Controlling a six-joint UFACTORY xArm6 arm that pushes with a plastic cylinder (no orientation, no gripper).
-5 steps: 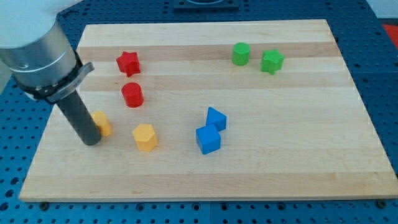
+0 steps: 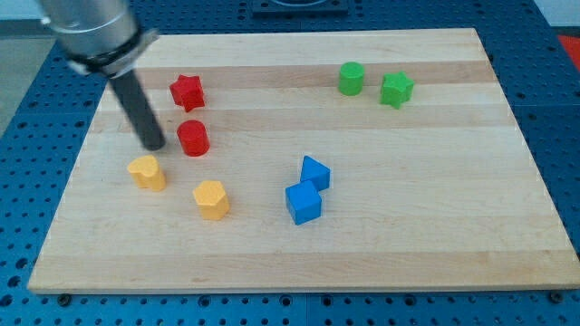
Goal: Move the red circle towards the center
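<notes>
no readable text, no labels, no brands, no numbers, no signs anywhere, table point(image 2: 435, 235) plain wood, coloured blocks unmarked, rod unmarked, blue perforated surround unmarked

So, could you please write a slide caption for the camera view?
My tip sits just left of the red circle, poised to push it toward the board's center.

red star point(image 2: 187, 91), two yellow blocks point(image 2: 148, 171), green pair point(image 2: 352, 78), blue pair point(image 2: 304, 203)
</notes>
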